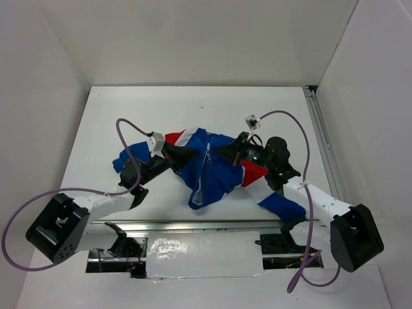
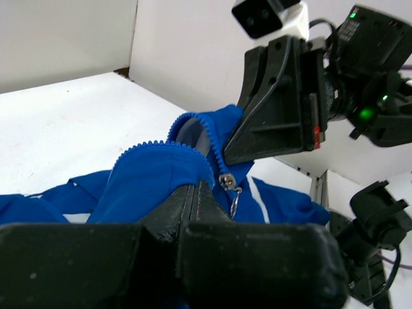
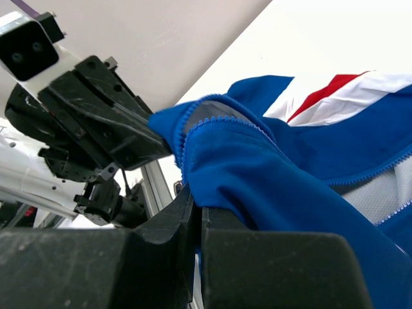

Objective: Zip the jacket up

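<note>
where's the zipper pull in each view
top external: on the jacket, between the two grippers.
left wrist: zipper pull at centre, silver, its ring hanging below.
right wrist: partly in view, just left of the fingertips.
shared landmark: the toothed zipper edge, raised in both wrist views and running down the jacket front from above.

White table (image 1: 193, 109); white walls (image 1: 193, 38) at far, left, right edges. Metal rail (image 1: 326, 148) along right edge, second rail (image 1: 193, 223) along near edge.
</note>
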